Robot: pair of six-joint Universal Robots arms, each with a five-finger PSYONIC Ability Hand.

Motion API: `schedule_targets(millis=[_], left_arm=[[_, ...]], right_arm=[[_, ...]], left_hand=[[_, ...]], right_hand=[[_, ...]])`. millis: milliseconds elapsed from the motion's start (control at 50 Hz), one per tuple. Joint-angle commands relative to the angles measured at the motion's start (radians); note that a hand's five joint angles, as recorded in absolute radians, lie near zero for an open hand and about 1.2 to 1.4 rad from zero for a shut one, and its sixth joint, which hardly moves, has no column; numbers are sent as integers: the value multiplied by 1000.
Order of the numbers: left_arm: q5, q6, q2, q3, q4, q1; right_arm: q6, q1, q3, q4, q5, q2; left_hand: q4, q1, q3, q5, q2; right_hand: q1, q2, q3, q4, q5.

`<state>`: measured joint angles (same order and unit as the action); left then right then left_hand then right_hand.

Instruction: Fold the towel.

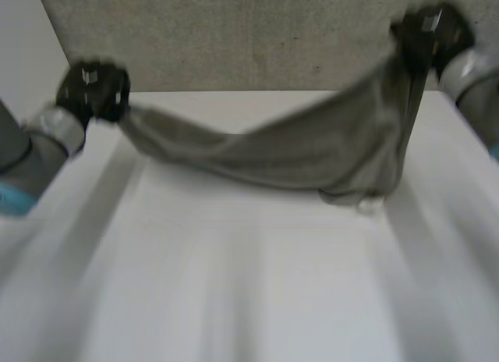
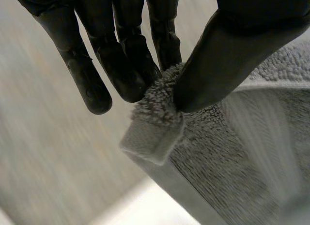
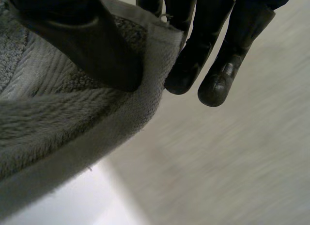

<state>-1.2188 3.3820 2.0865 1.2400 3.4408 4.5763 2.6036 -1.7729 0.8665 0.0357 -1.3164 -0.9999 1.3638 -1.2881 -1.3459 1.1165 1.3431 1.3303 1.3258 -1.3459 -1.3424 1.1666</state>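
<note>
left robot hand [image 1: 95, 90] pinching a towel [image 1: 312, 153] corner | right robot hand [image 1: 429, 34] pinching another corner | towel hanging stretched between them, sagging near far edge of worktop [image 1: 234, 284]

No readable text, label or number anywhere

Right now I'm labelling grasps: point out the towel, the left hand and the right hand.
towel [image 1: 296, 155], head view, sagging middle.
left hand [image 2: 232, 55], left wrist view, thumb on towel corner.
right hand [image 3: 82, 40], right wrist view, thumb on towel corner.
</note>
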Motion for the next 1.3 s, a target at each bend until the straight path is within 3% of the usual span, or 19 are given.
schedule_targets(millis=[20, 80, 180, 220, 340, 400, 440, 500, 560, 600, 660, 760, 800, 840, 960, 980, 1100, 1200, 1300], left_arm=[[-39, -123, 72, -599, 6, -45], [-86, -238, 76, -697, 27, -45], [-119, -349, 64, -633, 50, -39], [-117, -366, 55, -576, 52, -31], [-79, -366, 9, -251, 47, 26], [-4, -357, -8, -54, 60, 58], [77, -310, -16, 124, 89, 78], [111, -263, -17, 208, 107, 90], [174, -142, -22, 351, 138, 115], [218, -16, -28, 430, 143, 131], [232, 57, -49, 434, 121, 135], [231, 46, -112, 411, 63, 135], [231, -57, -276, 339, -35, 128], [231, -116, -334, 307, -55, 125], [225, -430, -554, 136, -58, 131], [222, -508, -581, 100, -57, 135], [214, -662, -565, 32, -57, 145], [208, -647, -444, 52, -75, 145], [203, -625, -269, 78, -112, 139]], right_arm=[[44, -37, -452, 125, -103, 84], [82, -40, -570, 171, -119, 96], [154, -40, -512, 119, -107, 93], [148, -33, -419, -1, -74, 93], [82, -28, -250, -201, 19, 104], [12, -13, -58, -281, 68, 89], [-58, 13, 156, -284, 106, 55], [-124, 36, 360, -245, 147, 20], [-174, 58, 520, -177, 166, -9], [-189, 67, 573, -154, 169, -31], [-188, 75, 617, -137, 160, -89], [-165, 67, 603, -154, 154, -210], [-81, 67, 547, -163, 154, -363], [-23, 69, 505, -163, 157, -432], [153, 81, 259, -273, 166, -545], [153, 81, 258, -273, 166, -545], [156, 87, 69, -439, 155, -463], [92, 73, 46, -482, 149, -342], [10, 36, 46, -485, 83, -233]], left_hand=[[32, -108, -50, 105, 53], [32, -108, -50, 105, 53], [32, -108, -50, 105, 53], [32, -108, -50, 105, 53], [32, -108, -50, 105, 53], [32, -108, -50, 105, 53], [32, -108, -50, 105, 53], [32, -108, -50, 105, 53], [32, -108, -50, 105, 53], [32, -108, -50, 105, 53], [32, -108, -50, 105, 53], [32, -108, -50, 105, 53], [32, -108, -50, 105, 53], [32, -108, -50, 105, 53], [32, -108, -50, 105, 53], [32, -108, -50, 105, 53], [32, -108, -50, 105, 53], [32, -108, -50, 105, 53], [32, -108, -50, 105, 53]], right_hand=[[66, 70, -50, -54, 55], [66, 70, -50, -54, 55], [66, 70, -50, -54, 55], [66, 70, -50, -54, 55], [66, 70, -50, -54, 55], [66, 70, -50, -54, 55], [66, 70, -50, -54, 55], [66, 70, -50, -54, 55], [66, 70, -50, -54, 55], [66, 70, -50, -54, 55], [66, 70, -50, -54, 55], [66, 70, -50, -54, 55], [66, 70, -50, -54, 55], [66, 70, -50, -54, 55], [66, 70, -50, -54, 55], [66, 70, -50, -54, 55], [66, 70, -50, -54, 55], [66, 70, -50, -54, 55], [66, 70, -50, -54, 55]])
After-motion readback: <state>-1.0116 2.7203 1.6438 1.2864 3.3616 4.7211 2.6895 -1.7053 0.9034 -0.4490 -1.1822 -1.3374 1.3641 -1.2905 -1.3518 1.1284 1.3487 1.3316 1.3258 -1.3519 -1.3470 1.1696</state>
